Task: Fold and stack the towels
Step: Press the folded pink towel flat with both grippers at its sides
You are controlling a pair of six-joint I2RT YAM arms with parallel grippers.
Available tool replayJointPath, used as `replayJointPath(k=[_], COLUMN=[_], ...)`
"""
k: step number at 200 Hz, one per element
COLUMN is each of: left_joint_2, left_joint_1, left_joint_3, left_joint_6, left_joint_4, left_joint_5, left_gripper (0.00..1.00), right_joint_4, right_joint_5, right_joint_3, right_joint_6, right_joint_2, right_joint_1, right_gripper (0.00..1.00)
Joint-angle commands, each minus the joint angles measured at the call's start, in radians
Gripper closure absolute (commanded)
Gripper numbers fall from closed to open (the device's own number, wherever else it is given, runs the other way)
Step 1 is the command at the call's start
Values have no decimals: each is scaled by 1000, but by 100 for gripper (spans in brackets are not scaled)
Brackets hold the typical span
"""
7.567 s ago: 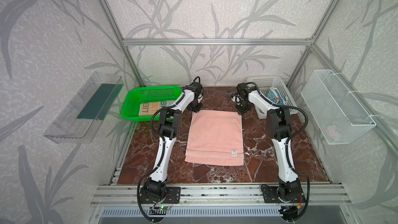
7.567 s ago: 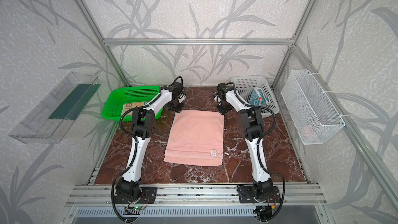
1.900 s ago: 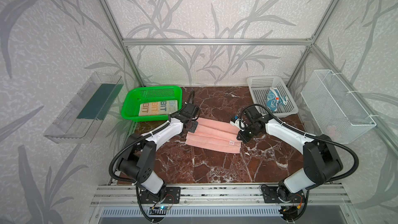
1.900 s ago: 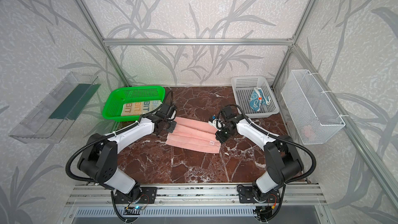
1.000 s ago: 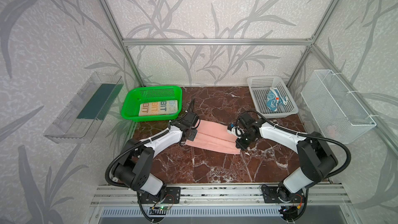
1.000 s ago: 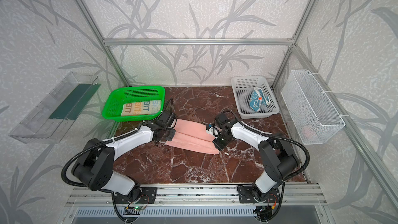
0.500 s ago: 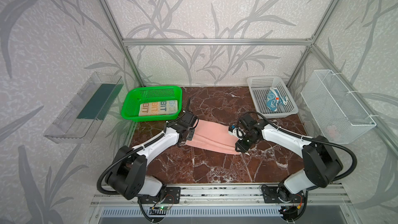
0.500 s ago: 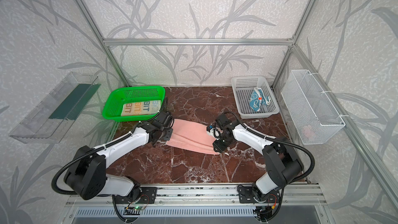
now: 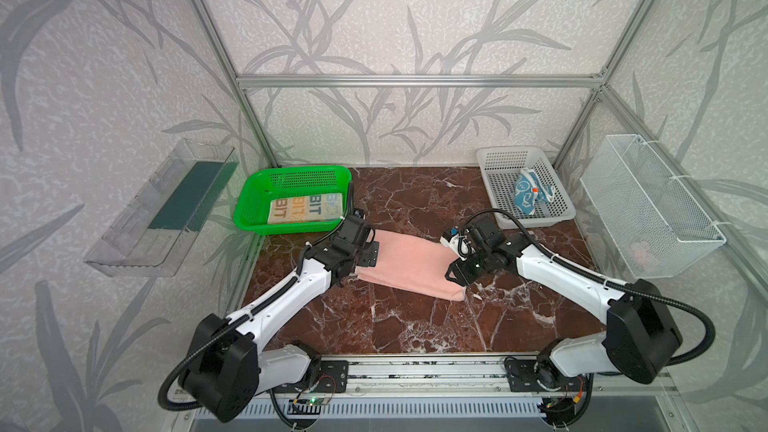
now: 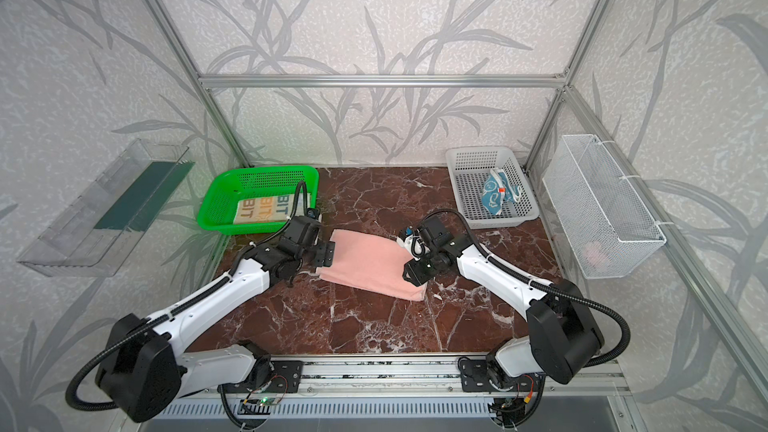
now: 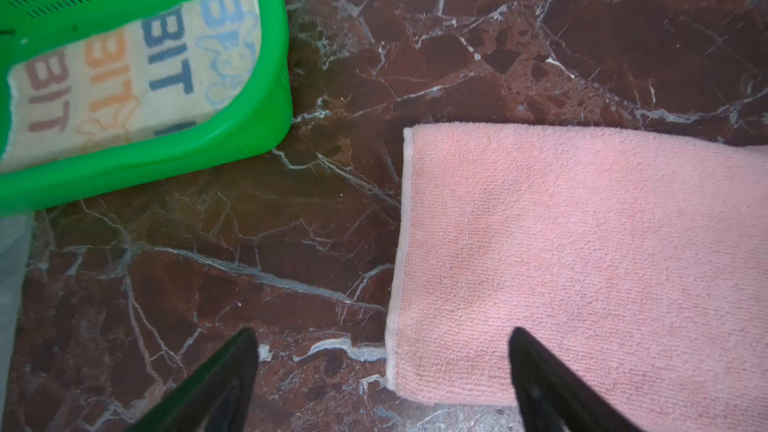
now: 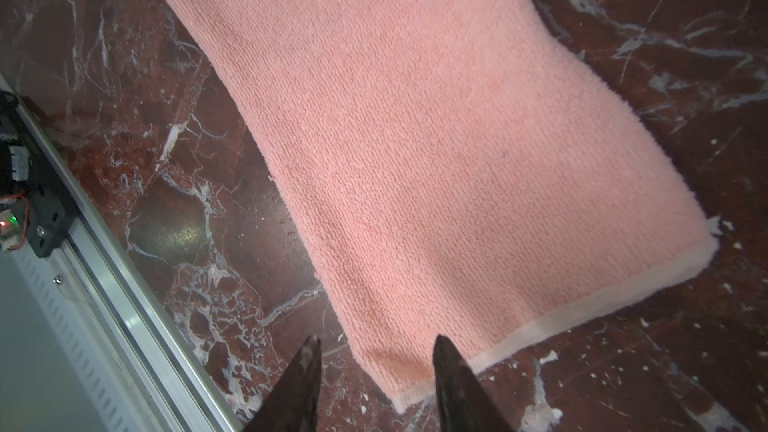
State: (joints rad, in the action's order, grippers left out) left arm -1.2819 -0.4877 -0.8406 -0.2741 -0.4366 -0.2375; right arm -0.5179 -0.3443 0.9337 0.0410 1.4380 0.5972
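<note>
red-brown marble tabletop (image 9: 415, 326), leaf-patterned walls (image 9: 374, 14), folded pink towel (image 9: 407, 261), left fingers (image 11: 216, 380) wide, right fingers (image 12: 303, 384) narrowly apart

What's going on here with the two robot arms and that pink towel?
Two robot arms are working on folding towels. The pink towel lies folded flat on the marble table between them. The left gripper is open at one short end and the right gripper is open at the other; neither is gripping it. The cream towel sits folded in the green basket, and the teal towel lies crumpled in the grey basket, not yet folded.
</note>
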Motion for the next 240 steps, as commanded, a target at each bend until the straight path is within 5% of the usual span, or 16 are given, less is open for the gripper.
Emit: replayJointPath(k=[1, 59, 138, 240], left_joint_2=[-64, -180, -229, -293], left_joint_1=[9, 33, 122, 129], left_joint_3=[-31, -69, -53, 30], left_joint_6=[-66, -71, -127, -335], left_joint_4=[-17, 21, 79, 291], left_joint_5=[22, 64, 239, 476], left_gripper=[1, 1, 1, 1], right_joint_4=[75, -1, -127, -108], right_joint_5=[-20, 131, 234, 198], right_joint_3=[-9, 14, 206, 259], right_joint_6=[116, 166, 93, 59], right_joint_2=[38, 208, 466, 526], right_joint_1=[9, -3, -156, -214], right_gripper=[55, 55, 55, 55])
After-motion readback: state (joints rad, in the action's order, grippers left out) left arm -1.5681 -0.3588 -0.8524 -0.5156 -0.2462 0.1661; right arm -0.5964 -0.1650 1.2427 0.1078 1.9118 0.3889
